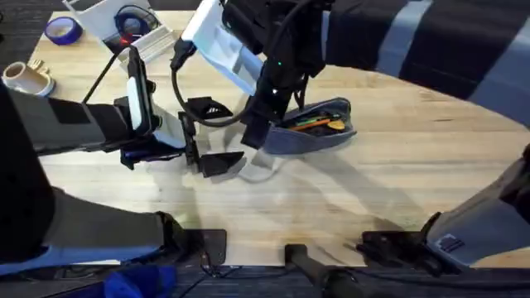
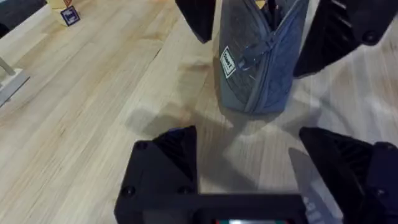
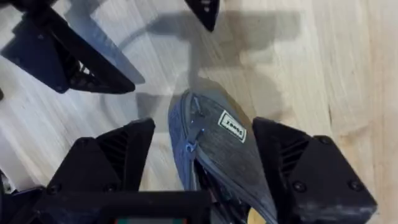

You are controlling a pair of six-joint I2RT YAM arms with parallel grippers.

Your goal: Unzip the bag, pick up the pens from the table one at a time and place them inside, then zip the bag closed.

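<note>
Bag (image 1: 319, 128) unzipped between right pincer (image 3: 205, 155) open fingers; left pincer (image 2: 249, 155) open, empty, just beside

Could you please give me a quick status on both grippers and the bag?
Left gripper open, empty, just short of the bag. Right gripper open, straddling bag's end. Bag unzipped, orange pen inside. Nothing obstructing.

The right claw (image 1: 263, 136) hides the bag's (image 1: 319, 132) near end, perhaps its zipper pull.

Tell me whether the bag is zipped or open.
Open: the bag's mouth gapes in the overhead view, showing an orange pen inside.
</note>
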